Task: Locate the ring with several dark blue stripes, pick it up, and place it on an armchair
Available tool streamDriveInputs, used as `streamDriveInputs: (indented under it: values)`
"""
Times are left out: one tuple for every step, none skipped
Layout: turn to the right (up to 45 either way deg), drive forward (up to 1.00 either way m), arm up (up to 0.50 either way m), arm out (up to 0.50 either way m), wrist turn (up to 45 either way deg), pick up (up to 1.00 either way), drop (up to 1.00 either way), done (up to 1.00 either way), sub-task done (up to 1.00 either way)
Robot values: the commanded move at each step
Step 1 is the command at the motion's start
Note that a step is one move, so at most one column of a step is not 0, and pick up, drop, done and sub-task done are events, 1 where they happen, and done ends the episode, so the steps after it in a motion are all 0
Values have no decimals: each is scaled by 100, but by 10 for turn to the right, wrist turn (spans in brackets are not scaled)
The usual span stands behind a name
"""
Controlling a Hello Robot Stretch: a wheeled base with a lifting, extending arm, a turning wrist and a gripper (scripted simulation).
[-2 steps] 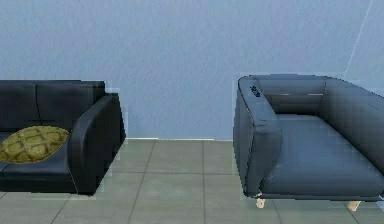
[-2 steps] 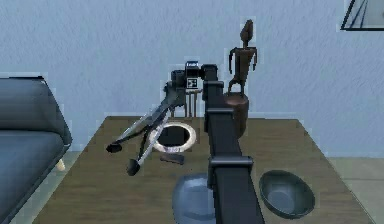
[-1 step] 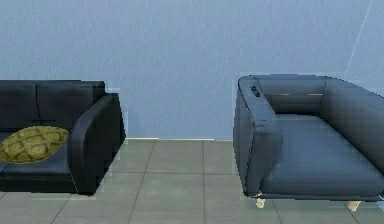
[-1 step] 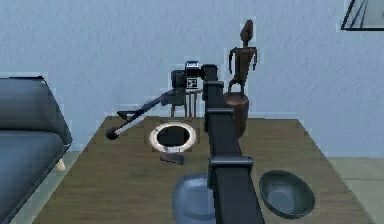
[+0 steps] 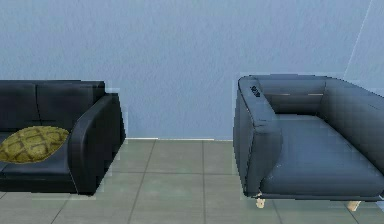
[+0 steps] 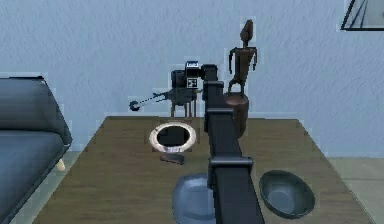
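ring on the counter, clutter close to the claw

the largest risk judged here is a mix-up of seats. the dark sofa (image 5: 55,125), at 9 o'clock in the forward view, could be taken for the armchair (image 5: 300,130) at 3 o'clock, since both are covered alike. on the wooden counter (image 6: 110,170) the dark arm (image 6: 228,150) is stretched across the middle. a swing toward 3 o'clock could be met by the tall figure statue (image 6: 240,65), which might be toppled. the grey bowls (image 6: 287,192) at the near edge, one on each side of the arm, could be nudged if the arm is drawn in carelessly. the ring (image 6: 173,137) looks thin and flat, so it could be pushed along the wood rather than lifted. the small dark object (image 6: 176,158) just beside it at 6 o'clock could be caught instead.

the ring is seen lying on the counter at about 7 o'clock from the claw (image 6: 148,99). whether the claw is above it or beyond it cannot be told. how wide the claw stands cannot be told either. nothing is seen held, with only bare wall behind its far end.
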Motion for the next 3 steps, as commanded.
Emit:
streamDriveInputs:
  values:
    - [0,0,0,0,300,0,0,0,0]
    - [0,0,-30,0,0,0,0,0,0]
    - [0,0,0,0,0,100,0,0,0]
